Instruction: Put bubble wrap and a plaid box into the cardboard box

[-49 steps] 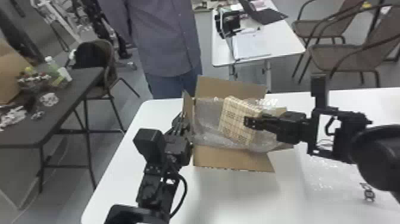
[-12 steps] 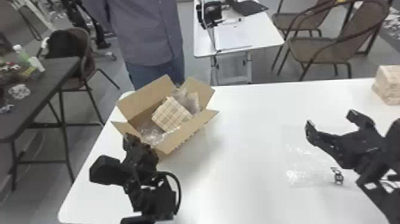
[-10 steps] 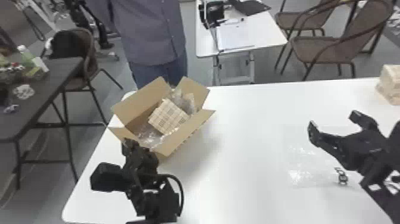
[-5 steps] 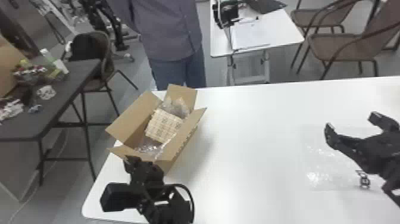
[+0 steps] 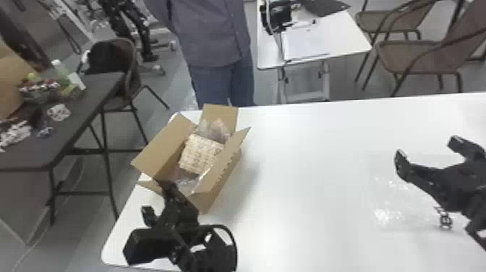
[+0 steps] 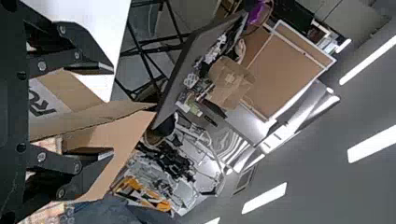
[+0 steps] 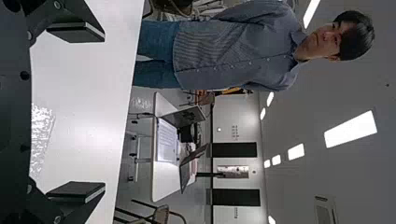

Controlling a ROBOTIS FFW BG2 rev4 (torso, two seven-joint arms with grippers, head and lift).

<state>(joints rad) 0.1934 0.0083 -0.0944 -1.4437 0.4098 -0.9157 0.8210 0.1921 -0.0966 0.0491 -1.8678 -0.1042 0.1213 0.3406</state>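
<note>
Across your white table (image 5: 307,181), the head view puts the open brown cardboard box (image 5: 211,181) by the left edge, holding the beige plaid box (image 5: 200,153) and crinkled clear bubble wrap (image 5: 217,130); broad tabletop separates it from your right gripper (image 5: 428,152), near a clear plastic sheet (image 5: 387,215), while your left gripper (image 5: 157,200) is beside its near end. The left wrist view gives you fingers parted, gripping nothing, flaps close. In the right wrist view, your fingers stand wide apart, nothing held, the table's far edge beyond.
</note>
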